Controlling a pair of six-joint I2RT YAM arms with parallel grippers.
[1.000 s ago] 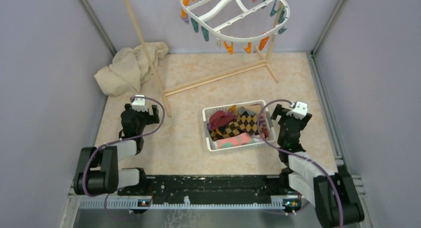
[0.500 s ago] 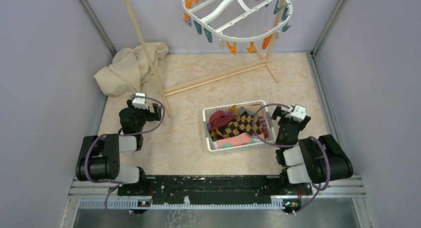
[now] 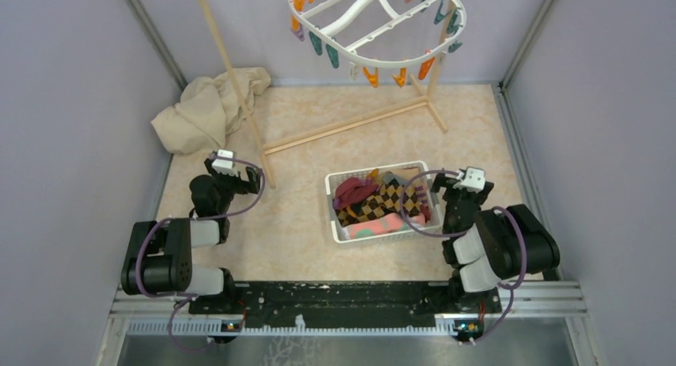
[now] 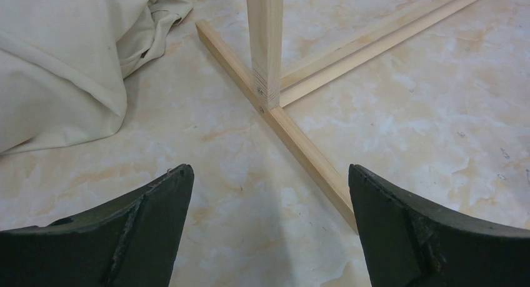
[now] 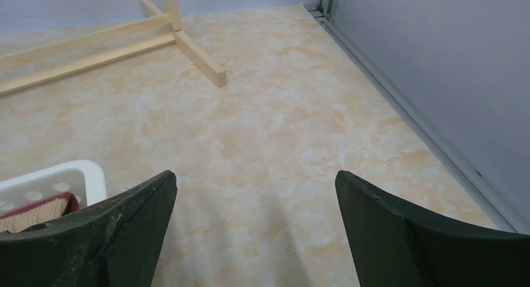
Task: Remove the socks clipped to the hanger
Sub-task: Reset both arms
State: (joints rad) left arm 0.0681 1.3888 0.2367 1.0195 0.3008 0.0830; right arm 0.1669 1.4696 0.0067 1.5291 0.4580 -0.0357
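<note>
The marbled beige surface [image 3: 303, 230] carries a pale wooden pole rack [image 3: 239, 87]. From the rack's far end hangs the white plastic oval hanger [image 3: 381, 61], its long axis running roughly left to right. It sits high and well beyond both arms, a little closer sideways to the right one.

A crumpled cream cloth [image 3: 203, 111] lies in the far left corner. The white rectangular mesh basket [image 3: 332, 210] sits between the arms and holds the socks [image 3: 383, 202] in a heap: maroon, brown-yellow check and pink with teal spots.

The left fingers [image 3: 233, 171] are spread wide and hold nothing, pointing at the rack's foot. The right fingers [image 3: 462, 184] are just as wide and bare, just beside the basket's right wall.

The small orange and teal pegs [image 3: 371, 75] that show dangle bare. The hanger's far rim is cut off, so any sock left there would call for a long reach up and forward.
</note>
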